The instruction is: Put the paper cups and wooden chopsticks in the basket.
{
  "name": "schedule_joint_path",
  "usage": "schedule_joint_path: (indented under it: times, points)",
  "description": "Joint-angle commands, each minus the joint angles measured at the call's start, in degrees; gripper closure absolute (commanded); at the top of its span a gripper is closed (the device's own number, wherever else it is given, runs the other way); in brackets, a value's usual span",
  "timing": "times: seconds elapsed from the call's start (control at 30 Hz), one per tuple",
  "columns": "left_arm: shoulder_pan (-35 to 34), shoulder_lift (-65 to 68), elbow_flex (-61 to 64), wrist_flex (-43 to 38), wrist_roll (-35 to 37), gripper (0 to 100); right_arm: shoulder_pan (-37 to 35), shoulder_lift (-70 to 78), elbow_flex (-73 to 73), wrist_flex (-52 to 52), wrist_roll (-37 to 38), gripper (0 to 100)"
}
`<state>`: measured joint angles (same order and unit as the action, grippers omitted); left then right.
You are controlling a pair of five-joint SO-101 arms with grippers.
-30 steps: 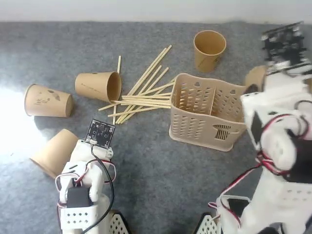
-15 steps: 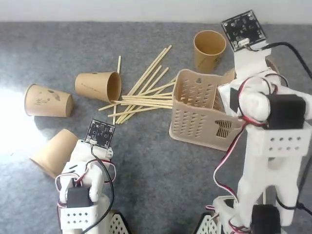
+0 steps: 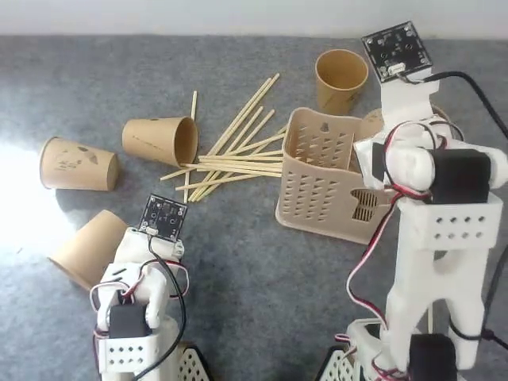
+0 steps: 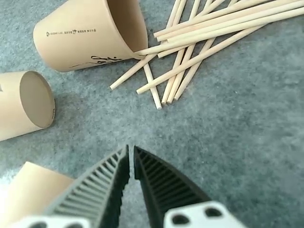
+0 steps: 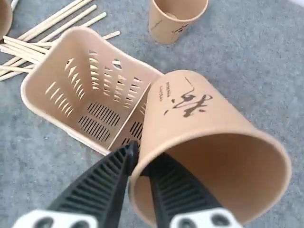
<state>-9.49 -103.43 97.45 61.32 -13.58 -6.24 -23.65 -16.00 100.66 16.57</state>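
Holding paper cup (image 5: 209, 137) by its rim, right gripper (image 5: 136, 153) clamped across the wall, tilted at basket (image 5: 47, 66) edge, judged ready for dropping in | left gripper (image 4: 131, 153) fingers together, empty, near chopsticks (image 4: 185, 40) | loose cups (image 3: 159, 140) lie outside.

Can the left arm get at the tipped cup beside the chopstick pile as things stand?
Probably yes. The left gripper is shut and empty, with only bare carpet between it and that cup. The chopsticks lie right at the cup's mouth, so a grasp there might nudge them.
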Motion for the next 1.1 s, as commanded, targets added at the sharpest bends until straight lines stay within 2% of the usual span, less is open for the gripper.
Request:
schedule_joint_path:
  times: [0.0, 0.13, 0.5, 0.73, 1.07]
  points:
    - [-0.18, -0.44, -1.01, -2.29, 0.44, 98, -4.35, -7.52, 0.09, 2.59, -0.7, 99.1]
    - [-0.18, -0.44, -1.01, -2.29, 0.44, 98, -5.58, -9.36, 2.29, 2.59, -3.78, 99.1]
    - [-0.18, -0.44, -1.01, -2.29, 0.44, 98, 5.05, -9.98, 6.59, 2.68, -4.75, 99.1]
    - [-0.18, -0.44, -1.01, -2.2, 0.44, 98, 5.05, -9.89, 12.22, 2.51, -4.66, 99.1]
    - [-0.18, -0.44, -1.01, -2.2, 0.44, 98, 1.19, -5.58, 8.35, 2.15, -4.75, 99.1]
